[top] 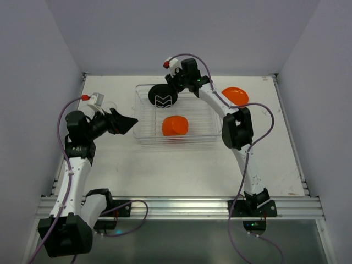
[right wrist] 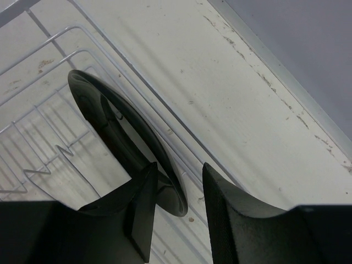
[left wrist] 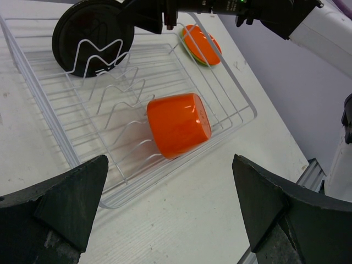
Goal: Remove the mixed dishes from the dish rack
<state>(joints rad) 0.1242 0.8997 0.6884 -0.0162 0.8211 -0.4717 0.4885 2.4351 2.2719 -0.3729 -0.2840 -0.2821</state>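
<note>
The clear wire dish rack point(top: 144, 137) stands mid-table. A black plate point(top: 163, 96) stands upright in its far-left slots, and an orange cup point(top: 175, 126) lies on its side in the middle. My right gripper point(top: 175, 83) reaches down over the plate's top edge. In the right wrist view the jaws point(right wrist: 179, 187) straddle the black plate's rim point(right wrist: 110, 118); one finger touches it and a gap shows on the other side. My left gripper point(top: 129, 124) hovers wide open left of the rack, pointing at the cup point(left wrist: 177, 124), with nothing between its fingers point(left wrist: 170, 203).
An orange plate point(top: 235, 95) lies on the table right of the rack; in the left wrist view it point(left wrist: 201, 44) rests on a lime green one. The back wall runs just behind the rack. Both side walls enclose the table.
</note>
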